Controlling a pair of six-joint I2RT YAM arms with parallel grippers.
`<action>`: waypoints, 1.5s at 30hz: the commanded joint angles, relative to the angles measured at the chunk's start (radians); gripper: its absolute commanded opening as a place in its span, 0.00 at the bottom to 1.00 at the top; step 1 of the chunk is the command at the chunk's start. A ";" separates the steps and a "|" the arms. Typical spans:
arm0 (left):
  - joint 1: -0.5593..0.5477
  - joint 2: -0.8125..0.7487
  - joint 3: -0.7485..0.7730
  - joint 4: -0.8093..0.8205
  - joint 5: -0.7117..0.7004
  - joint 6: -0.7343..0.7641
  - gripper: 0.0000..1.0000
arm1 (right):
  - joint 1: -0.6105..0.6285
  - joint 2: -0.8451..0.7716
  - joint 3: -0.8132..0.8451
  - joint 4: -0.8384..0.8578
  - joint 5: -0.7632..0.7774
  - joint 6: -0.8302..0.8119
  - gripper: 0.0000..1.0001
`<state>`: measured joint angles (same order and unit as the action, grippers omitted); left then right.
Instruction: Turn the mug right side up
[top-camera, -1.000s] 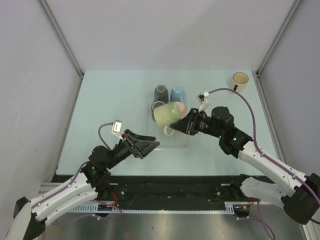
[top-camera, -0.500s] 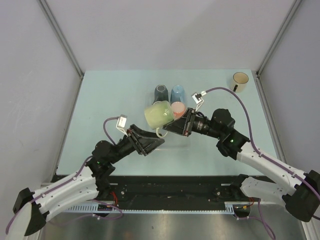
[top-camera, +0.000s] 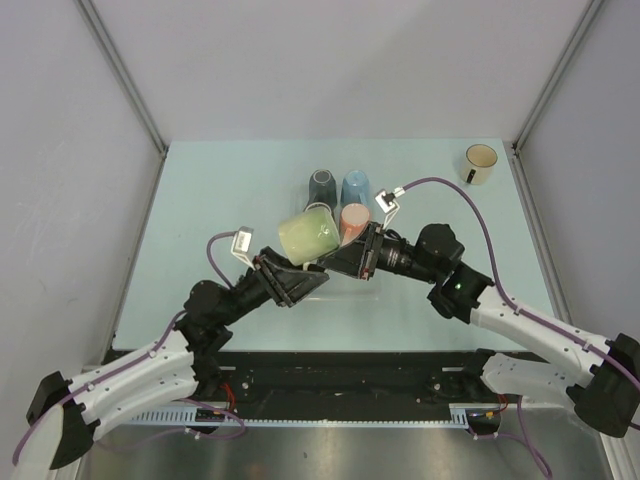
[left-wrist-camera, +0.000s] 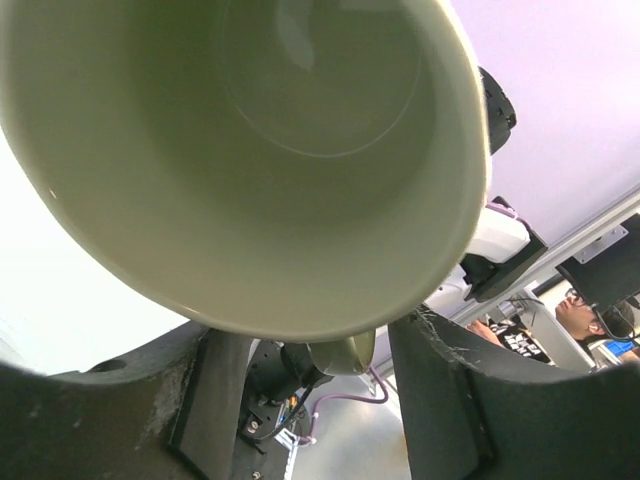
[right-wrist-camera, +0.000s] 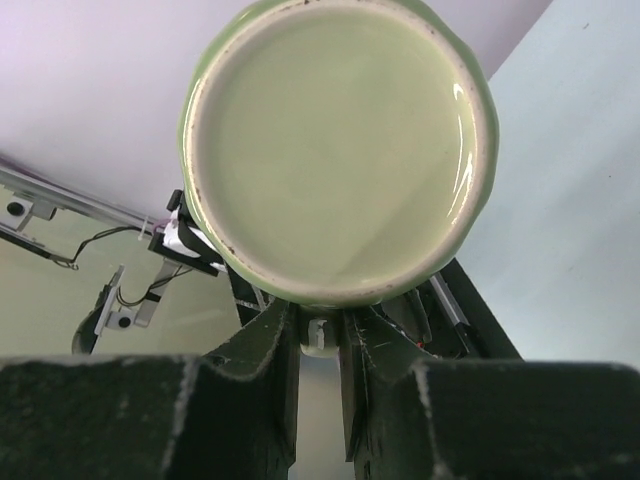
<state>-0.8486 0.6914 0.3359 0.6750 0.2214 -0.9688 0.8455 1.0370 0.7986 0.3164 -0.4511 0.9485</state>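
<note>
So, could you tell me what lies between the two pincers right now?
The green mug, on its side: the top view shows it between the left pincer and right pincer, mouth toward the left one, base toward the right.

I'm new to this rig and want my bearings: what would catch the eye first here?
A pale green ceramic mug hangs tipped on its side above the middle of the pale blue table, held by the right tool, with the left tool open at its mouth. Just behind it cluster a dark grey cup, a blue cup and a pink cup. A cream mug sits upright in the far right corner.
</note>
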 joint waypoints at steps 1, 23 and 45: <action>0.005 0.008 0.054 0.087 0.024 -0.030 0.58 | 0.044 -0.015 0.027 0.113 0.026 -0.053 0.00; 0.005 -0.046 0.060 0.129 -0.008 -0.062 0.00 | 0.098 -0.018 0.027 0.079 0.043 -0.094 0.00; 0.005 -0.104 0.058 -0.066 -0.090 0.038 0.00 | 0.115 -0.054 0.053 -0.008 0.049 -0.189 0.28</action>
<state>-0.8577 0.6029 0.3408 0.5884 0.2256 -0.9928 0.9417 1.0298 0.7990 0.3058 -0.3439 0.8227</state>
